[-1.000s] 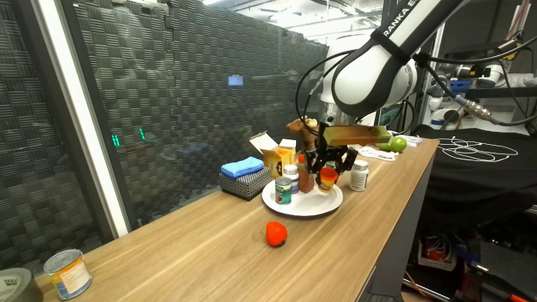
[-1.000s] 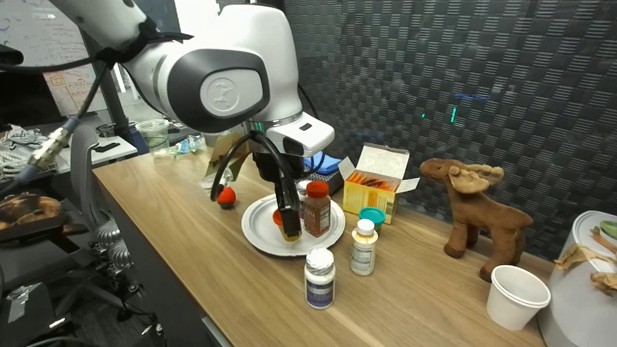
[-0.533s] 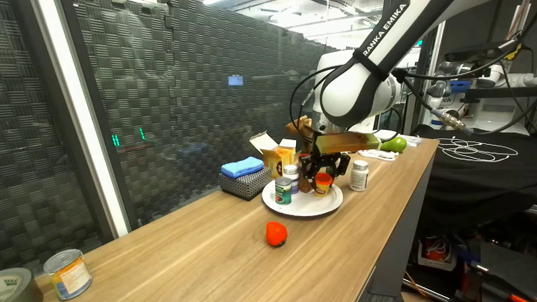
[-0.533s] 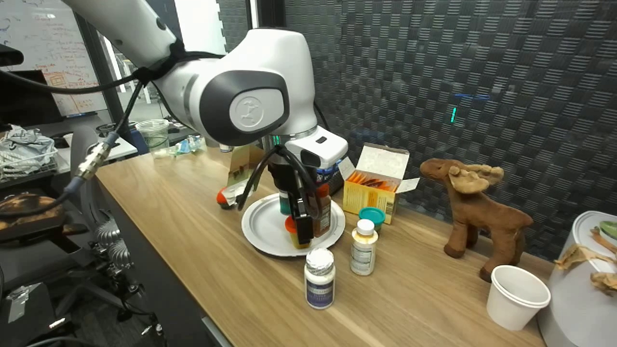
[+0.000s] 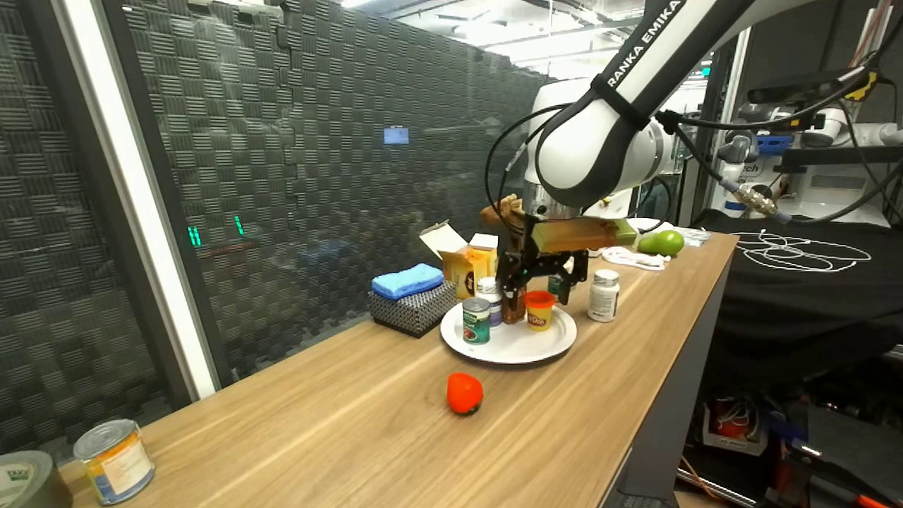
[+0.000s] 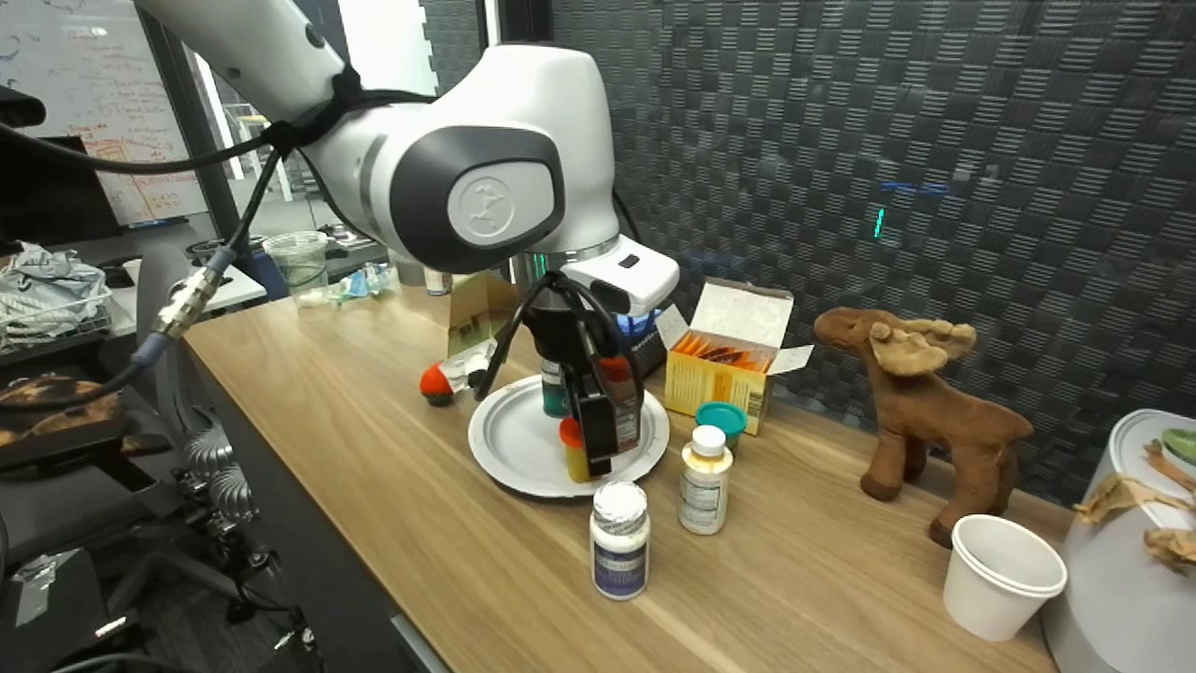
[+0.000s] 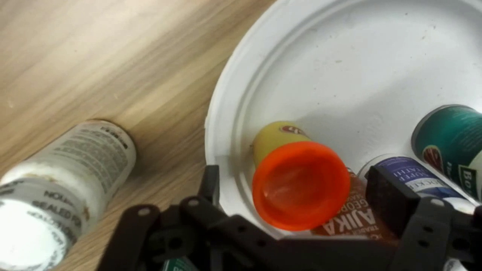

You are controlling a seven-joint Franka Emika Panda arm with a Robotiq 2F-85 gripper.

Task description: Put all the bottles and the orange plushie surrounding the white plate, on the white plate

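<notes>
Amber-brown bottle with red cap (image 7: 356, 217) and white plastic bottle with purple label (image 7: 420, 175): both upright on round flat white plate (image 7: 365, 64). On pale wooden table (image 6: 822, 579), near the plate: white plastic bottle with blue label (image 6: 620, 556) and white bottle with smooth white cap (image 6: 705, 495), upright too. Over the plate, black gripper (image 7: 293, 184) with jaws wide apart, without anything in hold. In the wrist view, between the jaws and clear of both, yellow tub with orange lid (image 7: 297, 169), upright on the plate.
</notes>
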